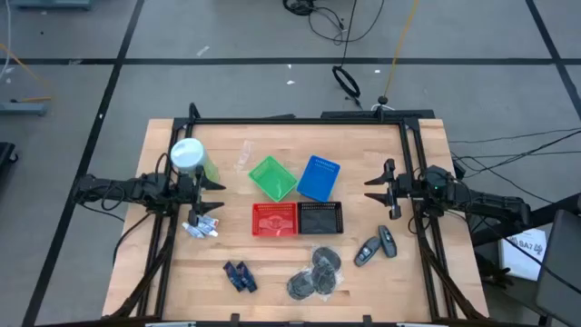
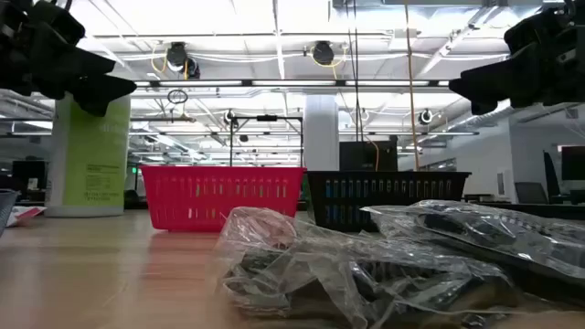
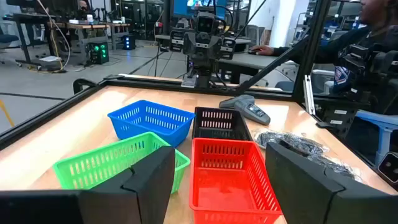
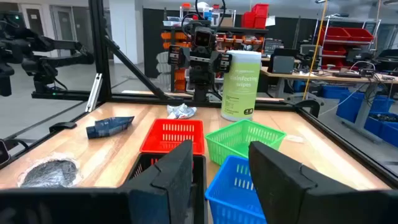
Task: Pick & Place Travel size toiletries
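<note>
Mesh baskets [image 1: 298,195]: four; grey packets [image 1: 315,272]: three; both grippers, left gripper [image 1: 214,196], right gripper [image 1: 372,190], spread, holding nothing.

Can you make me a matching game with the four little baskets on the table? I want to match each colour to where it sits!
Baskets:
1. green basket
2. blue basket
3. red basket
4. black basket

Places, in the view from above:
A. front row, toward the left arm's side
B. back row, toward the right arm's side
C. front row, toward the right arm's side
D. back row, toward the left arm's side

Pairs: 1-D, 2-B, 3-A, 4-C
</note>
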